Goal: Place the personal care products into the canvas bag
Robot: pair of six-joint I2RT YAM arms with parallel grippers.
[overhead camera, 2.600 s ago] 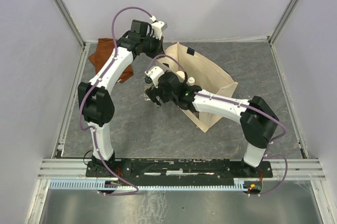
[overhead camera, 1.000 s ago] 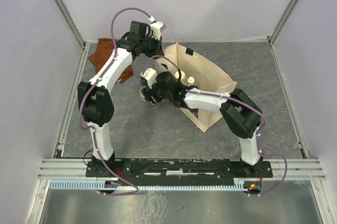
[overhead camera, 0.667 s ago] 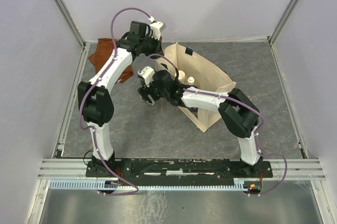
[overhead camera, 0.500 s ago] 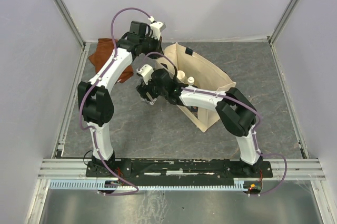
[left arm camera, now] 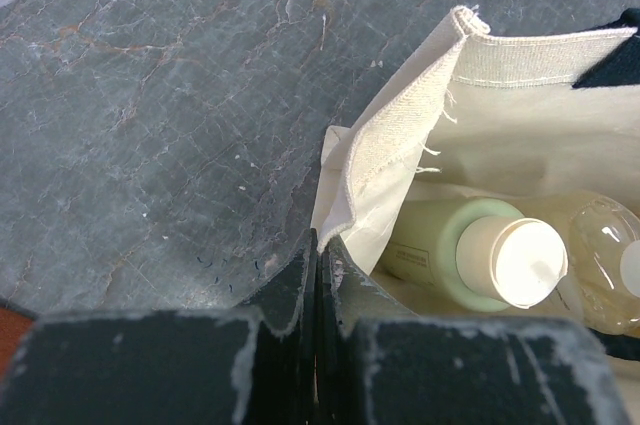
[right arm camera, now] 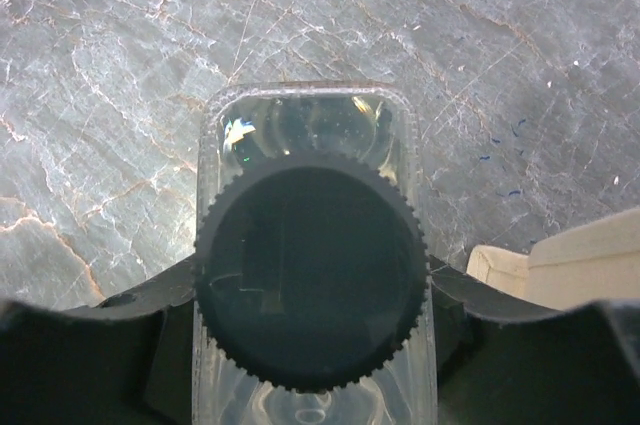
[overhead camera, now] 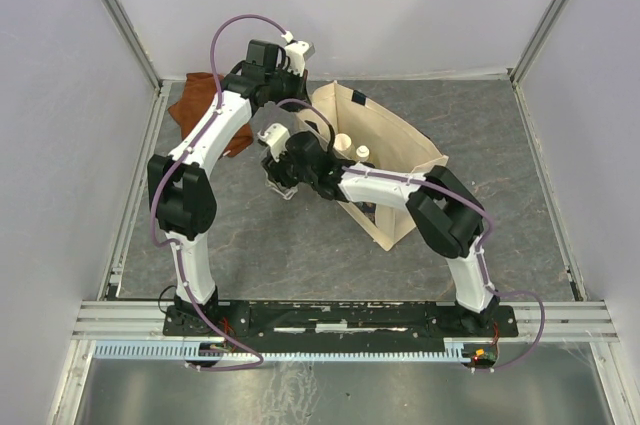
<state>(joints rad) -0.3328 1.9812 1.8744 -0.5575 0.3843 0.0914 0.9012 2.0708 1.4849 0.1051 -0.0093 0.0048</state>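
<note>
Grey veined stone covers the table (overhead camera: 260, 245), with pale walls closing it in on three sides and both arm bases bolted at the near edge. From the base on the right, the right arm reaches forward and leftward, and the right gripper (overhead camera: 281, 177) sits just beside the near-left side of the canvas bag (overhead camera: 400, 135). Its jaws clamp the clear square bottle (right arm camera: 310, 135) from both sides just under the dark cap (right arm camera: 310, 270), with the bottle upright and outside the bag; whether its base touches the stone cannot be told. The bag stands open on the middle of the table, its mouth upward. Inside it, the left wrist view shows the olive-green cylinder (left arm camera: 435, 245) lying tilted with its white cap (left arm camera: 512, 261) toward the camera, and touching it on the right a pale amber bottle (left arm camera: 600, 245), cut off by the frame edge. From above, two white caps and something dark show in the bag's mouth. Farther back, the left arm arches over to the bag's far-left corner, where the left gripper (left arm camera: 317, 285) has its jaws pressed together on the folded canvas rim. Beyond that, near the far-left corner of the table, lies a rust-brown folded cloth (overhead camera: 195, 100), well apart from the bag.
</note>
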